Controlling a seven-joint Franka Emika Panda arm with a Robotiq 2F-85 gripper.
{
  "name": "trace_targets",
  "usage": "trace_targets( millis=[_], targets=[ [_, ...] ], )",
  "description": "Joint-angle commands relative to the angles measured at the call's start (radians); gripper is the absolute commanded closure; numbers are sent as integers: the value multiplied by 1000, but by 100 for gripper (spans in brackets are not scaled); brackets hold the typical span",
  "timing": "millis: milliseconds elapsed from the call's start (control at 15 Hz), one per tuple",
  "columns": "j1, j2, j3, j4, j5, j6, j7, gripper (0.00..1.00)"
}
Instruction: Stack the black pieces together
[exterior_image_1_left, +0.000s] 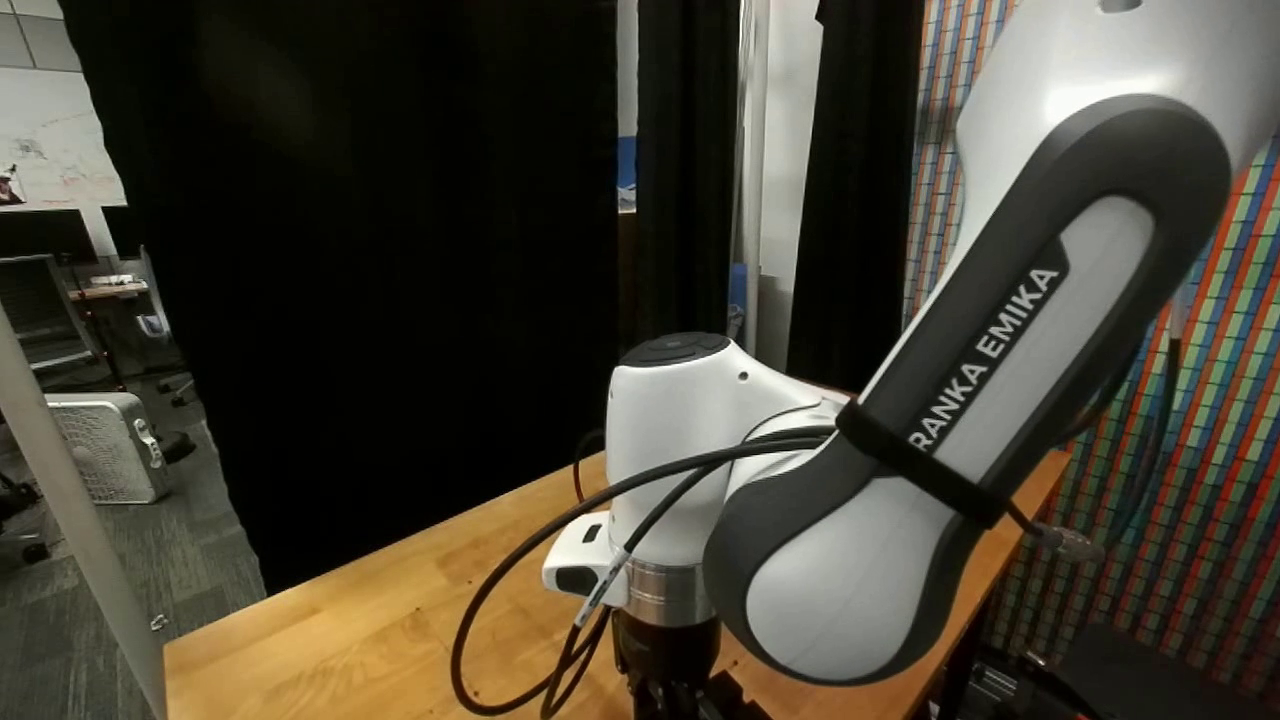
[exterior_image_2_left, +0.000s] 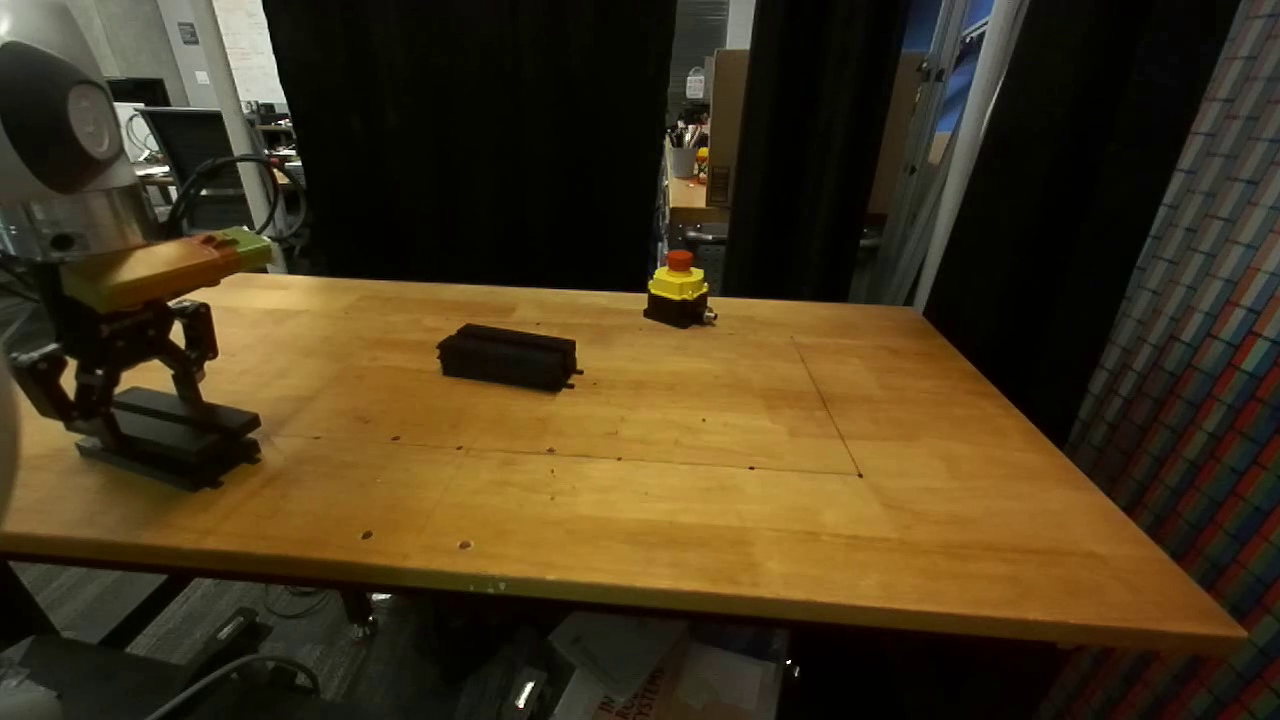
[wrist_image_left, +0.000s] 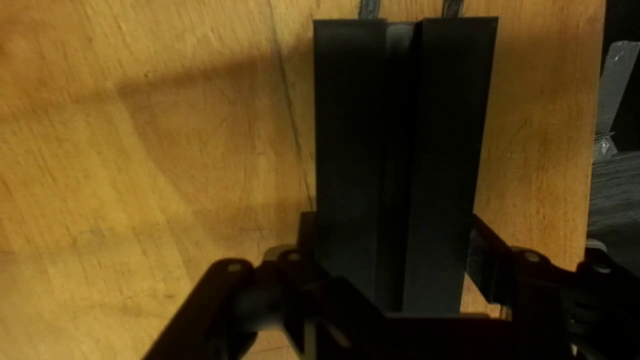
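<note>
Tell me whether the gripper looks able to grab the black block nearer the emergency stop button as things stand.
Probably not: the gripper is closed on a grooved black block, so it would likely have to release that before taking the other black block.

Where I look from

In an exterior view I face black curtains, my arm close at near right. In an exterior view I look down from the near side across the table to those curtains, black pieces at left; my wrist view shares those, from close above.
</note>
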Motion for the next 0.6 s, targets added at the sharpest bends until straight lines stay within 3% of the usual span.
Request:
trace_targets(
  millis=[0,533],
  targets=[
    [-24,0,21,-10,11,35,-19,54],
    [-20,12,20,-10,-12,37,31,54]
  ],
)
